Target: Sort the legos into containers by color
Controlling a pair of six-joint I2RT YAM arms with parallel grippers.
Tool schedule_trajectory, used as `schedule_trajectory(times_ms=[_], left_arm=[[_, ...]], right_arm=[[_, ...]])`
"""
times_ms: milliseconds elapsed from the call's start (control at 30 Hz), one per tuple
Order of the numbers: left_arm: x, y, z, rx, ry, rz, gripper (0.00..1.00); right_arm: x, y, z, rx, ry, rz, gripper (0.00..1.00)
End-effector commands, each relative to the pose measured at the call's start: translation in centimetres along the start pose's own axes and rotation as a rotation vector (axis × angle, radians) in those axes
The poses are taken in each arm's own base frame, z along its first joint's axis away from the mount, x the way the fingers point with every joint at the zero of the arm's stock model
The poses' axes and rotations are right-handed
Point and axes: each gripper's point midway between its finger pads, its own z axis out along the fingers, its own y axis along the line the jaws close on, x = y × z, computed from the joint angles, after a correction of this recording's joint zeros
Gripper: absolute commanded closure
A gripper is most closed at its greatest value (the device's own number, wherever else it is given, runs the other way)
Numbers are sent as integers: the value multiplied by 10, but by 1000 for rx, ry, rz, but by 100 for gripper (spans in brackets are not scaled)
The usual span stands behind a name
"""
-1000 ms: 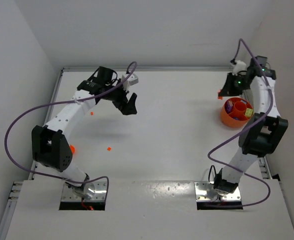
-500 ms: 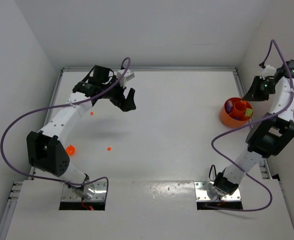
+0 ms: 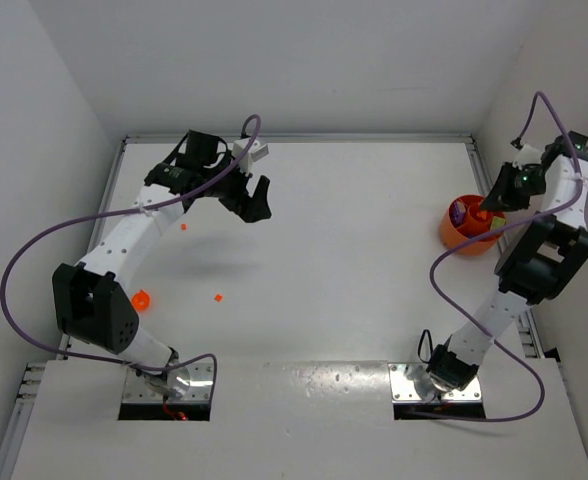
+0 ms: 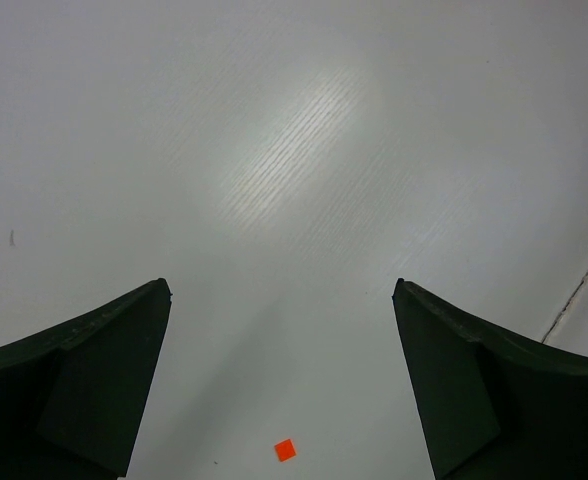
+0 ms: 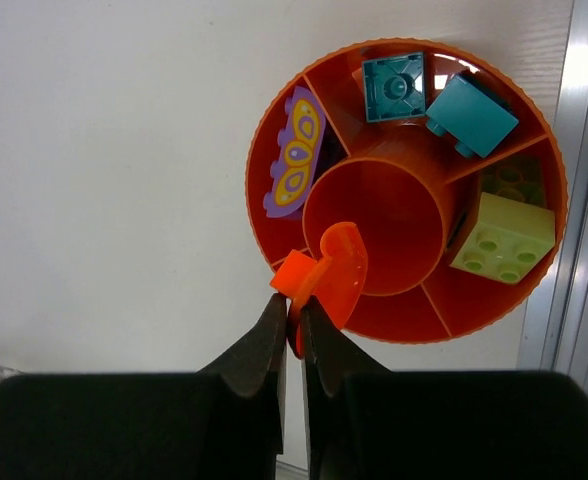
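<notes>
While the right gripper (image 5: 292, 312) pinches an orange lego piece (image 5: 326, 275) above the sectioned orange bowl's (image 5: 399, 318) rim at far right, the left gripper (image 4: 281, 288) hangs wide open, a tiny orange-red brick (image 4: 285, 450) lying on the table (image 4: 274, 150) well below its jaws.

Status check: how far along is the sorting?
Done: a purple piece, teal bricks and a lime brick lie in separate compartments of the bowl. In hand: the right gripper is shut on an orange piece over the bowl. Left: two orange specks and a larger orange item lie loose on the table; the left gripper hangs open and empty above it.
</notes>
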Motion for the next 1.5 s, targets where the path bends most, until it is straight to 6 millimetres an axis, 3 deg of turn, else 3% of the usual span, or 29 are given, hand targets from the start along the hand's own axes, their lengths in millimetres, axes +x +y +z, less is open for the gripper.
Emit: schedule_trajectory(times_ms=[0,200,400,533,633,700,900,1100,1233,1467], left_arm=[[-16,-5,-10,-6,-52,33,0],[-17,-4,-8,-6,-52,33,0],[-17,-1,-8,-24,-48,33,0],[-19,10,-29,-89,-79,15,0],[-2,31,-51,-222,-51,-52,0],[19,52,-67,-323,16,-46,0],[136,97,-123,-559,403,-173,0],[231,97,-179,-539,698,-257,4],[257,98,-198,-562,770,-327,9],[280,101,-192,-610,774,-369,7]], right_arm=[[-12,2,-1,4,-38,-18,92],[-17,-10,5,43,-34,-12,80],[-27,-9,8,60,-46,-22,66],[-33,16,-15,-6,-90,-74,64],[-34,59,-34,-83,-128,-193,63],[-29,84,-42,-120,-124,-277,63],[-3,121,-27,-206,-28,-384,61],[4,146,-5,-257,36,-453,61],[8,154,3,-256,64,-493,61],[20,155,17,-229,190,-565,60]])
